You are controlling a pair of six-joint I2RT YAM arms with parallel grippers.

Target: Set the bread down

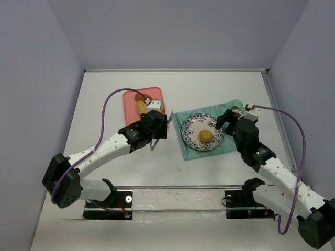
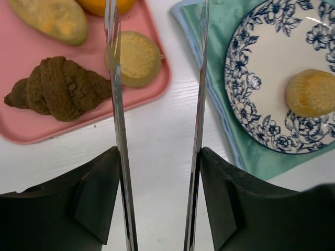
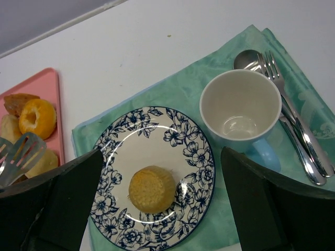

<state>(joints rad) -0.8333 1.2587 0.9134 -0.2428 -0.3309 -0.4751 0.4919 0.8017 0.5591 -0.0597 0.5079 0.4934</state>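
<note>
A small round yellow bread [image 1: 205,135] lies on the blue-flowered plate [image 1: 189,125], also in the right wrist view [image 3: 152,188] and the left wrist view [image 2: 312,92]. My left gripper [image 1: 156,129] is part open on metal tongs [image 2: 116,104]; the tong blades stand apart and hold nothing, over bare table between the pink tray [image 1: 131,100] and the plate. Several breads lie on the tray: a brown croissant [image 2: 57,89], a round flat bun [image 2: 137,57], a pale roll [image 2: 49,18]. My right gripper [image 1: 222,121] is open and empty above the plate [image 3: 178,130].
A green napkin [image 1: 183,149] lies under the plate. A white and blue cup [image 3: 241,110] stands on it to the plate's right, with a spoon and fork [image 3: 293,120] beside it. Walls close the table on three sides.
</note>
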